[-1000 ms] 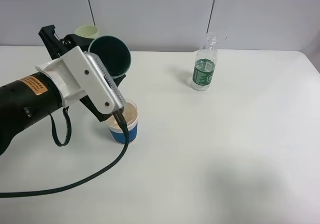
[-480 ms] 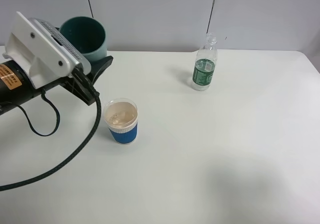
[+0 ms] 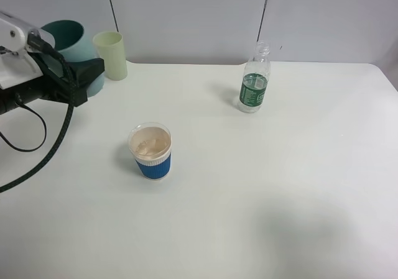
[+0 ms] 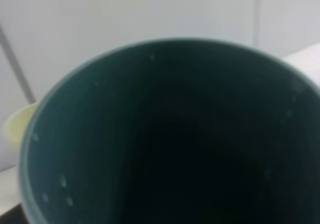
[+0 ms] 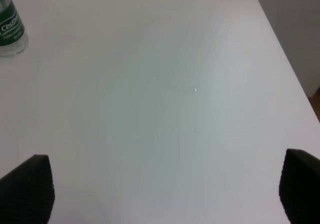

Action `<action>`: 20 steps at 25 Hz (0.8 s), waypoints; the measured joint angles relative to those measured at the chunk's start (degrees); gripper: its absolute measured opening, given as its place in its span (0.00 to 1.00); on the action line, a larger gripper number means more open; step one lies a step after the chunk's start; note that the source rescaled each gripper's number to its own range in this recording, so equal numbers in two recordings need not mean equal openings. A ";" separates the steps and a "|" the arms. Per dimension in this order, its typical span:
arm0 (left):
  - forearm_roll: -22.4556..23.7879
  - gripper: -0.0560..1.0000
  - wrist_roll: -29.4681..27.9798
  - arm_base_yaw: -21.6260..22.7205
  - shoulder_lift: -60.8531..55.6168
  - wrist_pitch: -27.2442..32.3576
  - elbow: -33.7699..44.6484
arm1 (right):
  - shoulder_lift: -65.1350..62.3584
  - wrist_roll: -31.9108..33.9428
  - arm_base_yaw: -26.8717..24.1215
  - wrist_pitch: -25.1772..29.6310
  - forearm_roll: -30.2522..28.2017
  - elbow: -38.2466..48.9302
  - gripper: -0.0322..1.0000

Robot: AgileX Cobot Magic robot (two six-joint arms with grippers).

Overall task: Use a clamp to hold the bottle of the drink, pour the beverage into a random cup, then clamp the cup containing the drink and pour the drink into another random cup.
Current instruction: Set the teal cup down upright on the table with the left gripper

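Two risks | left claw [image 3: 93,74] clamped on teal tumbler [image 3: 68,40], far left: set-down may clip yellow-green tumbler [image 3: 111,55] just beside | right claw [image 5: 165,184] wide, empty

The left claw [image 3: 87,74] is now drawn back to the far left of the desk [image 3: 249,186], carrying the teal tumbler [image 3: 71,43] away from above the blue-sleeved cup [image 3: 150,151]. The tumbler, tipped mouth-down toward that cup a moment ago, now stands close to upright in the grip. The blue-sleeved cup is fully uncovered, and the pale yellow-green tumbler [image 3: 110,55] shows again, just right of the teal one.
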 joint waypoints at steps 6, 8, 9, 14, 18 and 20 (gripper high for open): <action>2.07 0.07 -0.55 5.69 2.70 -0.12 0.16 | 0.00 0.00 0.00 0.00 0.00 0.00 0.82; 2.07 0.07 -0.55 7.22 4.27 -0.26 0.16 | 0.00 0.00 0.00 0.00 0.00 0.00 0.82; 2.11 0.07 -0.55 7.82 5.21 -0.68 0.16 | 0.00 0.00 0.00 0.00 0.00 0.00 0.82; 2.23 0.07 0.82 10.63 10.83 -6.33 0.17 | 0.00 0.00 0.00 0.00 0.00 0.00 0.82; 2.22 0.07 3.34 11.05 15.76 -8.22 0.12 | 0.00 0.00 0.00 0.00 0.00 0.00 0.82; 2.22 0.07 5.25 11.05 18.59 -9.64 0.07 | 0.00 0.00 0.00 0.00 0.00 0.00 0.82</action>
